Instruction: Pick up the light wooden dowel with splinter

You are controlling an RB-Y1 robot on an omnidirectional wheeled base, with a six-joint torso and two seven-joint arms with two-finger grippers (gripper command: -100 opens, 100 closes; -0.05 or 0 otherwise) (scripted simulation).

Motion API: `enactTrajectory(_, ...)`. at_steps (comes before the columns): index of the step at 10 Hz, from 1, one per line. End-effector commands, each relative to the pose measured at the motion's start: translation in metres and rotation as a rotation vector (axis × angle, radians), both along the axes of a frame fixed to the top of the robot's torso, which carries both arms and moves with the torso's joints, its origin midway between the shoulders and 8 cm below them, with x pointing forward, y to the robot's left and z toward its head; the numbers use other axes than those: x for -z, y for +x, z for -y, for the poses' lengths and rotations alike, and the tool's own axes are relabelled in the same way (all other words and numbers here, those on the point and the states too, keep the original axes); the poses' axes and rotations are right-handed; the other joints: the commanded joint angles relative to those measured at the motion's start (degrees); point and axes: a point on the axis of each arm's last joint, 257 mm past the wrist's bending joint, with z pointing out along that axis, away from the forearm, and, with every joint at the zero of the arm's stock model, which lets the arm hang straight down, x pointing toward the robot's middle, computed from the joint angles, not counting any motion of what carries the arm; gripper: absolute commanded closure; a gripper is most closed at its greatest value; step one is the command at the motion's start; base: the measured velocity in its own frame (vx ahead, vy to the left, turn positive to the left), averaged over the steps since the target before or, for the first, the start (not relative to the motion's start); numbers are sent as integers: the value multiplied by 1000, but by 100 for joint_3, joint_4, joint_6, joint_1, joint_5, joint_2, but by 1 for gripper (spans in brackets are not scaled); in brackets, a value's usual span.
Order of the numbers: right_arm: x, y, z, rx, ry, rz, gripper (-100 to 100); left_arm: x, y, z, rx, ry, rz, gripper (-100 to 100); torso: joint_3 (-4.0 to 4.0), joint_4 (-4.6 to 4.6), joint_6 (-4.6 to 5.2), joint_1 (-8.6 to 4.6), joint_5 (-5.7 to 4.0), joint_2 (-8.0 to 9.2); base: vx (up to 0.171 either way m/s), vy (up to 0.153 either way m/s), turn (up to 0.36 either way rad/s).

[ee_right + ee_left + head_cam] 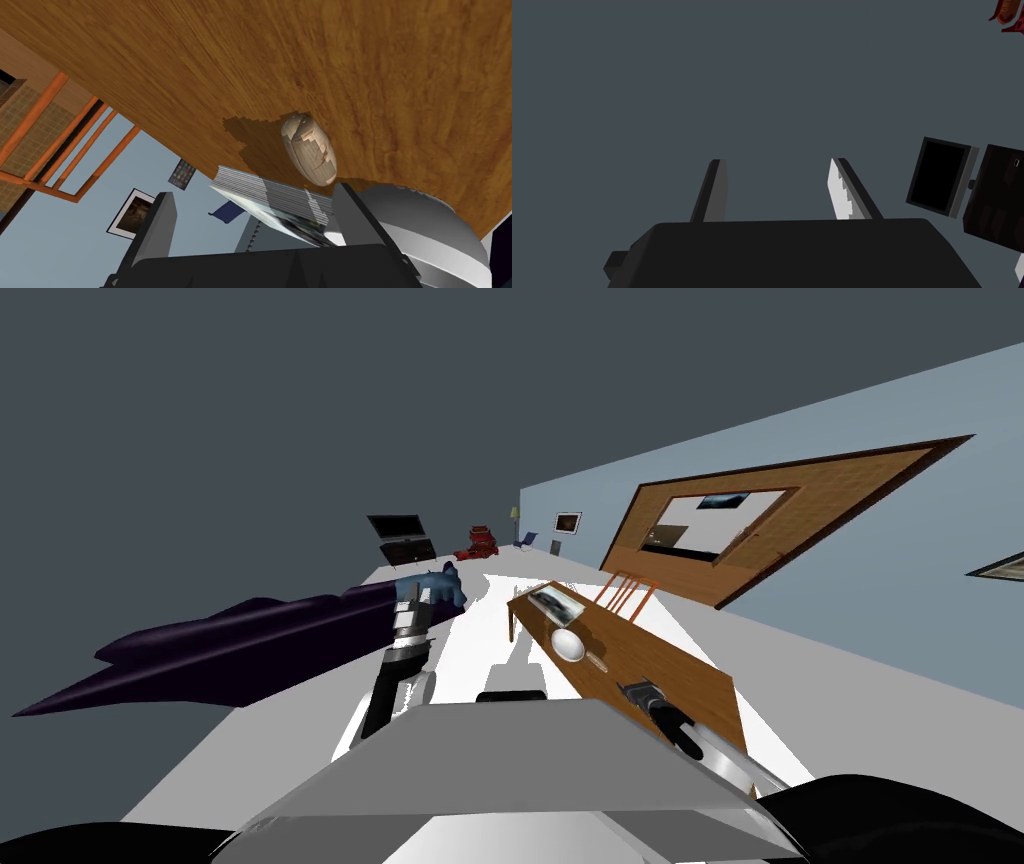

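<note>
The light wooden dowel (598, 662) lies on the brown wooden table (690, 673), just beyond my right gripper (634, 690). In the right wrist view the dowel (309, 149) is a short pale rounded piece with a chipped face, lying ahead of the fingers and a little toward the right finger (356, 212). My right gripper (255, 205) is open, apart from the dowel, with nothing held. My left gripper (777, 172) is open and empty. The left arm (408, 633) is raised beside a dark purple cloth.
A white bowl (568, 643) and a flat book (556, 604) lie on the table past the dowel. In the right wrist view the book (277, 205) and bowl (432, 235) are close to the fingers. An orange chair (628, 591) stands at the table's far side.
</note>
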Motion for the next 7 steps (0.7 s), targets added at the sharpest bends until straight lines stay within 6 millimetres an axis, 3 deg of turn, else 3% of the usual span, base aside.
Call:
enactTrajectory(1,14,-30,18,4,-53,-87,-100,0,0,0,0,0,0,0,0,0,0,0,0,0,166,78,243)
enactTrajectory(4,34,-86,46,13,-129,-237,-100,0,0,0,0,0,0,0,-16,-6,0,9,2,-26,199,83,184)
enactTrajectory(5,34,-86,46,13,-129,-237,-100,0,0,0,0,0,0,0,-16,-6,0,18,3,-26,129,59,40)
enactTrajectory(6,44,-121,58,19,-160,-321,-100,0,0,0,0,0,0,0,-6,-3,3,10,4,-7,162,57,207)
enactTrajectory(7,48,-137,61,22,-170,-358,-100,0,0,0,0,0,0,0,-7,-3,-1,9,2,-12,247,75,180)
